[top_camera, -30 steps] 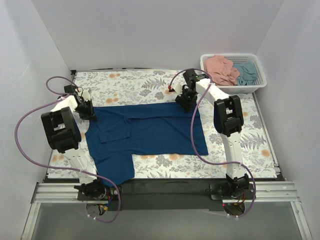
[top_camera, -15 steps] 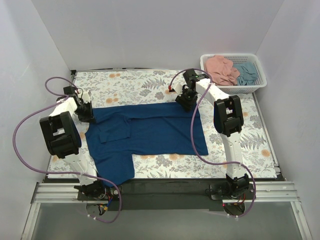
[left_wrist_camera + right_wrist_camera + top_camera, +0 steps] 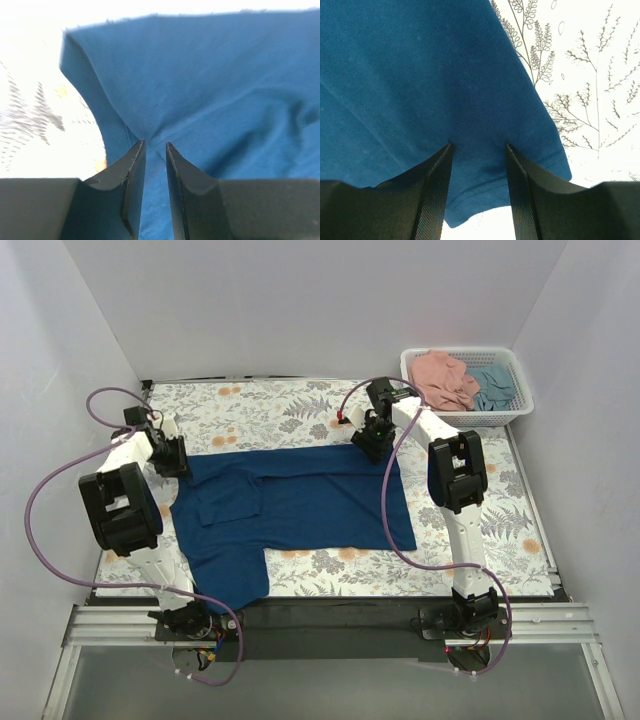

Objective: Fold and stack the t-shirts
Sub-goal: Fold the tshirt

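Note:
The dark navy t-shirt point(image 3: 300, 500) lies spread on the floral table, one sleeve hanging toward the near edge. My left gripper point(image 3: 170, 458) is at its far left corner; in the left wrist view point(image 3: 155, 144) the jaws stand narrowly apart above the navy cloth point(image 3: 210, 90), holding nothing. My right gripper point(image 3: 368, 445) is at the shirt's far right corner; in the right wrist view point(image 3: 479, 145) the jaws stand wide apart over the hemmed edge point(image 3: 420, 75). The salmon pink t-shirt point(image 3: 440, 378) and the light teal-blue t-shirt point(image 3: 492, 385) lie crumpled in the basket.
A white lattice basket point(image 3: 515, 412) stands at the far right corner of the table. White walls close in the table on the left, back and right. The floral tablecloth point(image 3: 260, 410) shows beyond the shirt and to its right point(image 3: 590, 75).
My left gripper has risen slightly, leaving the navy shirt's far left corner in place. The right arm has not moved.

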Controlling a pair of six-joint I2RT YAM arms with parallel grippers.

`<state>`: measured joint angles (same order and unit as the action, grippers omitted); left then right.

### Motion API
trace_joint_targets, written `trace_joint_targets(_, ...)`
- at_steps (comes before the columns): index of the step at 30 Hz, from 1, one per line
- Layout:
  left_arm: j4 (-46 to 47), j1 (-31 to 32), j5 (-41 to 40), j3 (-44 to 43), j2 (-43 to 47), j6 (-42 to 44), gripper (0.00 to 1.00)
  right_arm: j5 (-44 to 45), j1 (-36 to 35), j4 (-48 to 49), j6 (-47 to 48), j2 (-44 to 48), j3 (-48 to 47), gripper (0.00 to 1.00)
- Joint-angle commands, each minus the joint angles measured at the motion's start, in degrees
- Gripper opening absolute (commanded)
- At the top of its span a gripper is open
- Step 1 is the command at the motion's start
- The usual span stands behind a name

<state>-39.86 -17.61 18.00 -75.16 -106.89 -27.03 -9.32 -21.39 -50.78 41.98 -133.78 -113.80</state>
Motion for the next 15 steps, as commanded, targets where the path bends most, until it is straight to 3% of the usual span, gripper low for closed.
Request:
trace_joint_targets(1,1.9,0.1,3.4,-5.1,7.3,1.0,0.22,0.1,0.3,0.3,0.4,4.7,0.2,0.52)
trace_joint_targets(8,2.4,1.4,3.4,-6.4,3.6,0.1,0.19,1.2,0.3,0.2,0.0,3.4,0.2,0.45)
trace_joint_targets(15,3.3,1.6,-2.3,-6.1,-3.1,0.2,0.18,4.0,0.8,0.6,0.8,1.0,1.8,0.42)
